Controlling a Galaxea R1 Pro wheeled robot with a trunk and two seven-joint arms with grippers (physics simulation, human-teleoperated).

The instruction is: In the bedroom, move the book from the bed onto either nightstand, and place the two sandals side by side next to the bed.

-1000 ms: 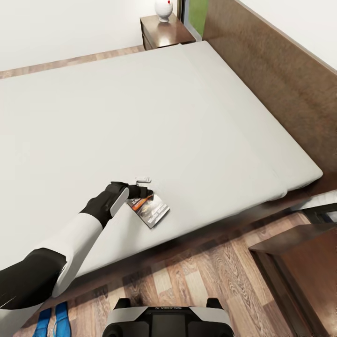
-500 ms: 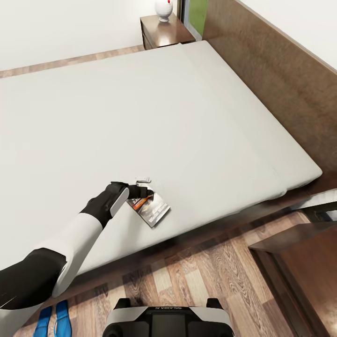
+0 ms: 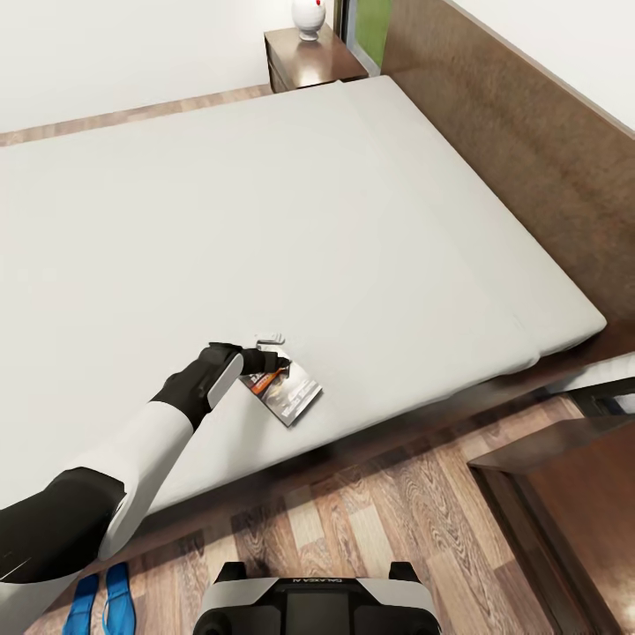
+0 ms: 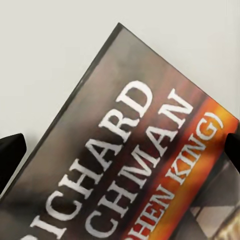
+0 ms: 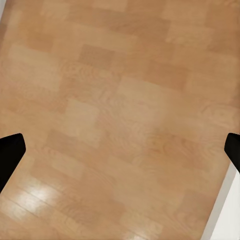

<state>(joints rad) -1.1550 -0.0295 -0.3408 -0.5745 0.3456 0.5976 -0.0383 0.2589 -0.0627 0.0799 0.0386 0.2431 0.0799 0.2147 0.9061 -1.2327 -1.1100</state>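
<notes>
The book [image 3: 289, 394], dark with an orange band and white lettering, lies flat on the bed's grey mattress [image 3: 265, 203] near its front edge. My left gripper [image 3: 268, 358] hovers right over the book's upper end. In the left wrist view the book cover [image 4: 135, 160] sits close up, with the left gripper [image 4: 120, 150] open and its dark fingertips [image 4: 10, 155] wide apart at either side. Two blue sandals [image 3: 99, 601] lie side by side on the floor beside the bed, under my left arm. My right gripper [image 5: 120, 150] is open above bare wood floor.
A dark-brown nightstand [image 3: 322, 63] with a white ornament [image 3: 309, 18] stands at the bed's far corner by the headboard [image 3: 529, 132]. Another dark-brown cabinet [image 3: 564, 467] stands at the near right. My base [image 3: 317, 604] is on the plank floor just before the bed.
The head view has shifted very slightly. My left gripper stays over the book's upper end, and the book has not moved.
</notes>
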